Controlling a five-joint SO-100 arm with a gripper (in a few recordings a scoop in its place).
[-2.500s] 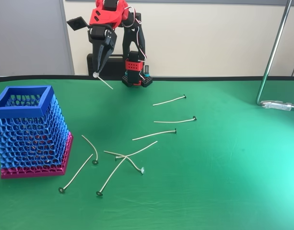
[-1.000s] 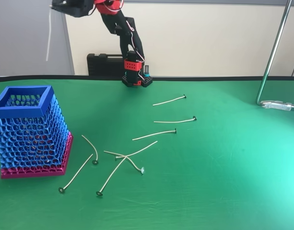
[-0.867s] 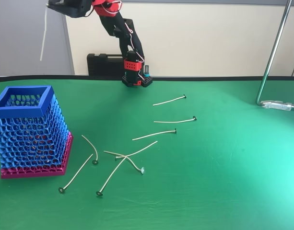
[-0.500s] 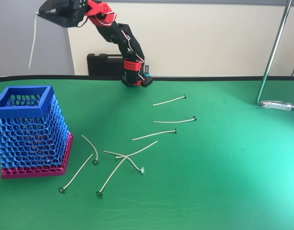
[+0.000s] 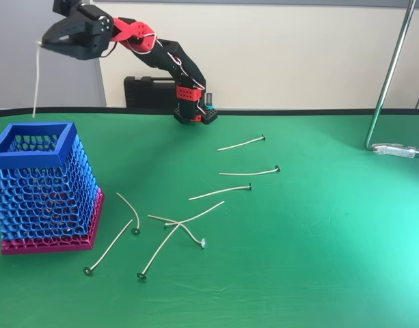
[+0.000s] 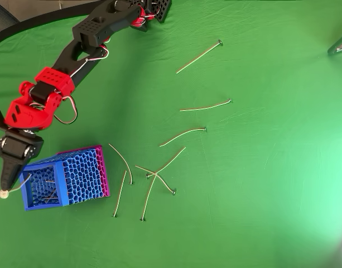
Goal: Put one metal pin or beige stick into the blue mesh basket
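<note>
Meanwhile, the end effector (image 5: 42, 44) pinches a light, stiff metal pin (image 5: 36, 82) by its head end above the blue mesh basket (image 5: 33, 155) at the bench's left edge.

The hand (image 5: 44, 45) has swung from just in front of the arm's base, low over the desk, up and across to the left of the fixed view, and now sits high above the blue mesh basket (image 5: 31, 156). The metal pin (image 5: 36, 78) pinched in it, which slanted down toward the desk at the start, has turned to hang nearly straight down, its lower end just above the basket's rim. The arm (image 5: 161, 58) has unfolded from an upright, hunched pose into a long reach toward the basket.
</note>
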